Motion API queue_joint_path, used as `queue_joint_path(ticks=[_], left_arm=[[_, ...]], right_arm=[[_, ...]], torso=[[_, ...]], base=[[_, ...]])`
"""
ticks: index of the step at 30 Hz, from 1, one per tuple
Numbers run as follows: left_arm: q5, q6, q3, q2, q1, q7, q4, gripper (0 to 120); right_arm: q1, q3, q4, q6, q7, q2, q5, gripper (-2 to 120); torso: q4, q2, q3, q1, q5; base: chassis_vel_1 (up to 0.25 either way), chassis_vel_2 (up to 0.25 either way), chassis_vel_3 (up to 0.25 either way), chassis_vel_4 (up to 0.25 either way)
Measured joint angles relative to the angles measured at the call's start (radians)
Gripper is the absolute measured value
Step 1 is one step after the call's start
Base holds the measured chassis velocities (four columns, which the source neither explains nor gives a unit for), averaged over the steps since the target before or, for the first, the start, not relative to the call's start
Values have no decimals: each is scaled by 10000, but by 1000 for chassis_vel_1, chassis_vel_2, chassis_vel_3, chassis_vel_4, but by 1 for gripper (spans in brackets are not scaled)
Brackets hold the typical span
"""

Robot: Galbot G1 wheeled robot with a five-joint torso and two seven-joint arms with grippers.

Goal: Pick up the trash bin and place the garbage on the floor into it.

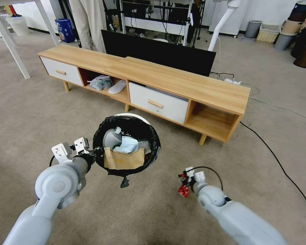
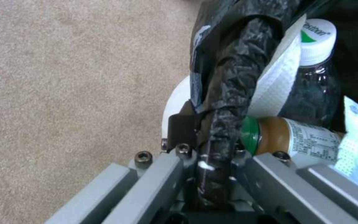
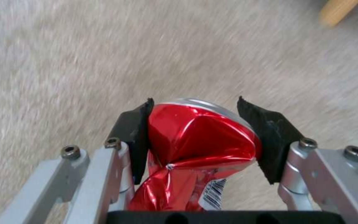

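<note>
gripping one crushed can (image 3: pixel 195 146) (right pincer (image 1: pixel 183 190))

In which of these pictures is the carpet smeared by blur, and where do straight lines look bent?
Right wrist view: the carpet is streaked with motion blur, while the crushed red can between the fingers stays sharp, with glare on its foil. Head view: the wooden cabinet bows from wide-angle distortion. Left wrist view: the bin's rim is sharp, with the carpet slightly soft.
</note>
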State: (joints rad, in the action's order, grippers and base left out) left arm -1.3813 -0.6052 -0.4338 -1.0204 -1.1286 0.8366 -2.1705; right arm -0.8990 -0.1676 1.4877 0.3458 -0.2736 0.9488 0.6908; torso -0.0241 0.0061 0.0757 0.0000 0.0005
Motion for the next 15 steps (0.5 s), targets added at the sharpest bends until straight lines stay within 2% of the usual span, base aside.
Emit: queue_joint_path(ticks=[5, 12, 15], left_arm=[[-72, 6, 123, -2, 36, 53, 8, 0], [-114, 12, 233, 2, 57, 87, -27, 0], [-115, 14, 345, 11, -8, 93, -112, 0]], right_arm=[[-88, 702, 1155, -291, 5, -587, -3, 49], [-106, 1529, 2208, -791, 134, -902, -502, 48], [-172, 2309, 2993, -1142, 372, -1032, -783, 48]], torso=[[4, 0, 0, 0, -3], [2, 0, 0, 0, -3], [2, 0, 0, 0, -4]], base=[[0, 0, 0, 0], [0, 0, 0, 0], [0, 0, 0, 0]])
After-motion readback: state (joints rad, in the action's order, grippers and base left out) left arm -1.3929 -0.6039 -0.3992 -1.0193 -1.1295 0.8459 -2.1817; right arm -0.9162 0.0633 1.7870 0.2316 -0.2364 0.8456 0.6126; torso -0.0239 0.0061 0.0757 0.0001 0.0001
